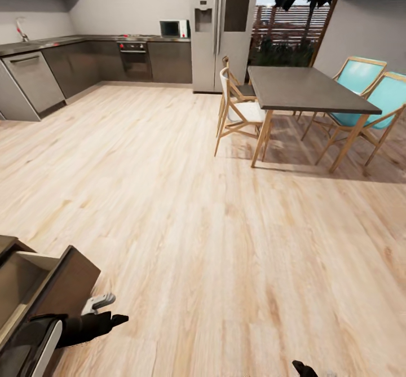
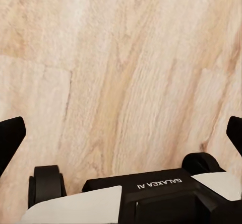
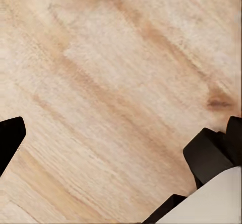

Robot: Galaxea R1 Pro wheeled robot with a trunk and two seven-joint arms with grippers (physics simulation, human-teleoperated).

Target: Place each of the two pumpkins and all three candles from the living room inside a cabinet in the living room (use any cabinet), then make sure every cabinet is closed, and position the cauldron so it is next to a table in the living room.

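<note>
- At the lower left corner of the head view, the cabinet (image 1: pixel 53 286) stands with a drawer pulled out, its pale interior exposed; I judge it is left open to receive pumpkins and candles, and it will need shutting later.
- Just beside that drawer front, the left gripper (image 1: pixel 107 309) hangs low with nothing between its fingers; in the left wrist view its two dark fingertips (image 2: pixel 10 138) sit wide apart over bare plank floor (image 2: pixel 126 73), so it is spread open and empty.
- Both arms look tucked low and pointed downward, a carrying pose for driving, in my judgement.
- Toward the bottom edge, the right gripper (image 3: pixel 121 133) likewise shows parted tips over wood and grips nothing.
- Across the room, a dark dining table (image 1: pixel 307 89) stands with chairs (image 1: pixel 239 112) around it.
</note>
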